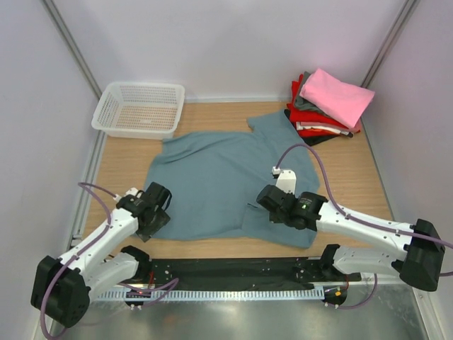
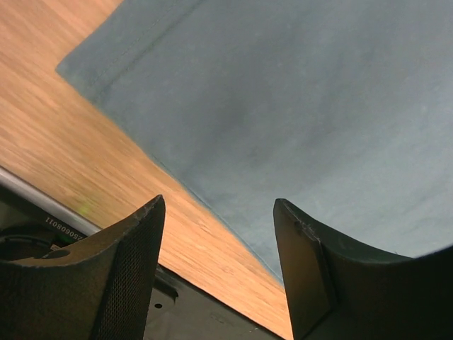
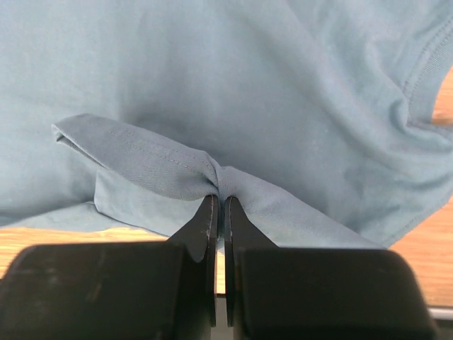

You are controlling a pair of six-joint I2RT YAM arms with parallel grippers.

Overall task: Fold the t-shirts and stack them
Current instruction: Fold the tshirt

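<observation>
The right fingers pinch the teal t-shirt hem.

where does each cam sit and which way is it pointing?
Top external: above and behind the arm bases, looking down on the table; both arms show, with the left gripper and right gripper at the teal t-shirt.
Left wrist: on the left arm, looking past its open fingers at the shirt's edge and bare wood.
Right wrist: on the right arm, looking past its fingers, shut on a pinched fold of shirt.
Shared: all three see the teal t-shirt and the table.
</observation>
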